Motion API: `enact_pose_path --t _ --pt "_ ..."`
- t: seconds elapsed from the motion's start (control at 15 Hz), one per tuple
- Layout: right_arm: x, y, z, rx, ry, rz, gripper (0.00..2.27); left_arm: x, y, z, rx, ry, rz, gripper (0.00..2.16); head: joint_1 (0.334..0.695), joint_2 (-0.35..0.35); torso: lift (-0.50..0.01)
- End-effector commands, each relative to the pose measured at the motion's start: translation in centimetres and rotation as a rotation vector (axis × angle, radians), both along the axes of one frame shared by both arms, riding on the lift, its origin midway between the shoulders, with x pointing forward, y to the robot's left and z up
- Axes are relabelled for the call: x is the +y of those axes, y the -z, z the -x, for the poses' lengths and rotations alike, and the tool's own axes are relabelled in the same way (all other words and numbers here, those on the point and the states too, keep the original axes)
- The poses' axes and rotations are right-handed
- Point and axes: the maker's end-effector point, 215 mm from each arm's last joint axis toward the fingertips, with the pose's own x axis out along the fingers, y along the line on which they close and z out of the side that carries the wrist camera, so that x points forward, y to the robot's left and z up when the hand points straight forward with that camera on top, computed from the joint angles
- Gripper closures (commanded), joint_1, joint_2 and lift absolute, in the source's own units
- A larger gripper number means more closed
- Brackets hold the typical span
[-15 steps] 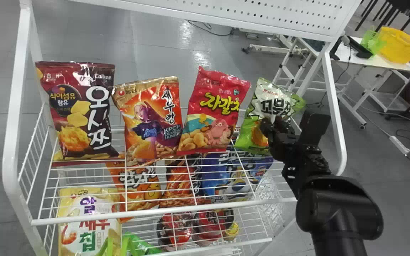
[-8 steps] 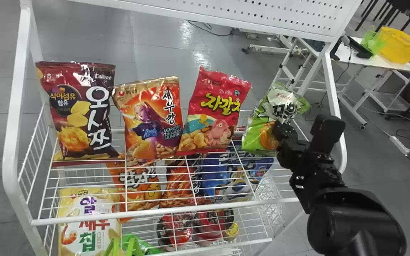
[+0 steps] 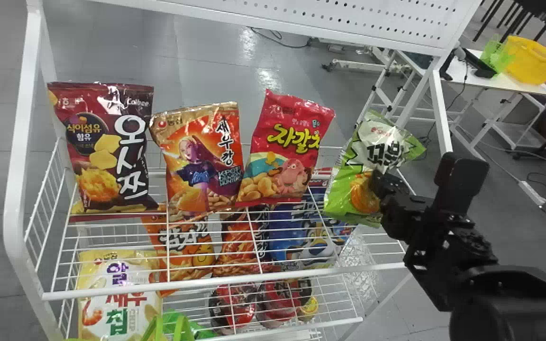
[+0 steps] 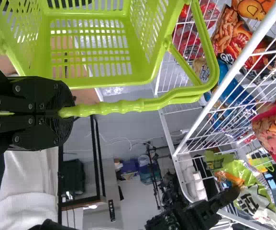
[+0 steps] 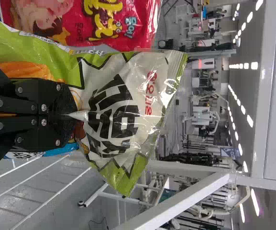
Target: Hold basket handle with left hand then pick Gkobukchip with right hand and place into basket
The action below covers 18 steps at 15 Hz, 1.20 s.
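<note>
In the head view my right gripper (image 3: 381, 184) is at the right end of the rack's upper shelf, at the side of the green and white Gkobukchip bag (image 3: 358, 166). The right wrist view has the right gripper (image 5: 73, 115) shut on the front of the Gkobukchip bag (image 5: 118, 105), with the film pinched to a crease. In the left wrist view my left gripper (image 4: 61, 112) is shut on the handle of the lime green basket (image 4: 90, 79). The basket's handles (image 3: 168, 329) show at the head view's bottom edge.
Red (image 3: 287, 147), orange (image 3: 199, 161) and maroon (image 3: 107, 147) snack bags stand left of the Gkobukchip bag. The shelf's white front rail (image 3: 216, 282) runs before them. Lower down are more bags and red cups (image 3: 232, 305). A white upright stands at the right.
The right arm has moved right and toward the robot, and the Gkobukchip bag has come along, away from the red bag and more tilted. The basket handles have shifted slightly.
</note>
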Motion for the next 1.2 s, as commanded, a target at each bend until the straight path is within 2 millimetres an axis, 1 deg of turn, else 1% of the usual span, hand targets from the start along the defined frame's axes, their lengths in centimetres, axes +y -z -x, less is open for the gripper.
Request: enact_pose_path --t 0.0,0.2,0.27,0.47,0.6,0.8,0.87,1.0,1.13 --pt "1.4 0.1 3.0 0.093 -0.014 0.003 1.66 -0.5 -0.2 0.2 -0.003 0.012 0.004 1.73 0.695 -0.35 -0.032" --pt "3.4 1.1 6.3 0.199 -0.053 -0.018 1.66 -0.8 -0.8 0.1 -0.025 0.019 0.0 1.73 0.695 -0.35 -0.032" --pt "4.3 1.5 7.8 0.245 -0.071 -0.029 1.66 -0.9 -1.1 0.1 -0.032 0.02 0.0 1.73 0.695 -0.35 -0.032" --pt "7.7 3.2 12.1 0.374 -0.143 -0.078 1.66 -1.0 -1.1 0.3 -0.031 0.021 0.0 1.73 0.695 -0.35 -0.032" --pt "10.6 4.8 15.4 0.467 -0.207 -0.13 1.66 -1.0 -1.2 0.4 -0.035 0.021 -0.005 1.73 0.695 -0.35 -0.032" --pt "14.8 4.8 17.6 0.488 -0.323 -0.197 1.66 -1.2 -1.4 0.5 -0.037 0.023 -0.004 1.73 0.695 -0.35 -0.032" --pt "15.9 5.3 18.4 0.505 -0.354 -0.223 1.66 -1.4 -1.4 0.5 -0.037 0.025 -0.002 1.73 0.695 -0.35 -0.032" --pt "17.4 5.9 19.4 0.53 -0.392 -0.252 1.66 -1.6 -1.4 0.6 -0.037 0.03 -0.004 1.73 0.695 -0.35 -0.032" --pt "19.1 6.2 20.3 0.546 -0.436 -0.285 1.66 -1.7 -1.4 0.7 -0.036 0.033 -0.002 1.73 0.695 -0.35 -0.032"
